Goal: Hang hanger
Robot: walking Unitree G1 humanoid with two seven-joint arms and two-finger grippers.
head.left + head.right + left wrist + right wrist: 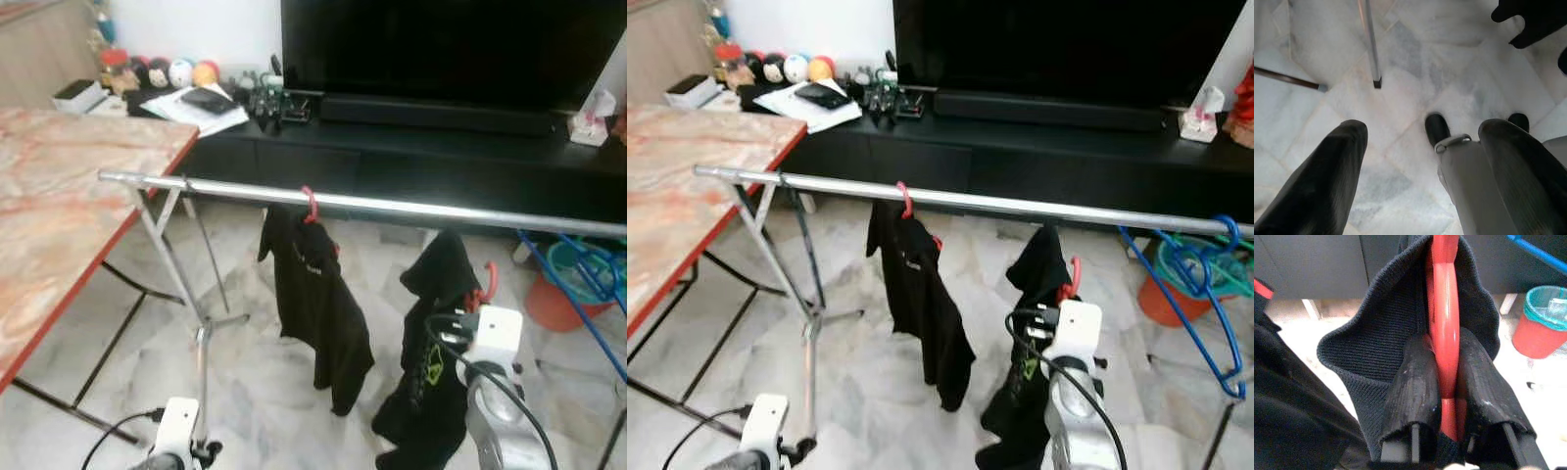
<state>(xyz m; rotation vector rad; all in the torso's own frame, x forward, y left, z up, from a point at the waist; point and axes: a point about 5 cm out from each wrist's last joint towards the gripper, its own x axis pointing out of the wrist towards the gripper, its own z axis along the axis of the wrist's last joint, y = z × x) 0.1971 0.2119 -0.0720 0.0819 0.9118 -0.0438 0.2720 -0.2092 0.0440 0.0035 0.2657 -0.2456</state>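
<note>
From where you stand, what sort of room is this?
Probably a home living room used for drying laundry: a big TV on a low black cabinet, a clothes rail with a hung shirt, and a marble floor.

Room lighting is even, diffuse and moderately bright. The marble floor (255,382) shows pale glare and only faint shadows. The television screen (451,49) reads uniformly black. Both head views are slightly soft throughout. In the right wrist view, the red hanger (1444,333) is sharp; the background at 2 o'clock blurs.
</note>
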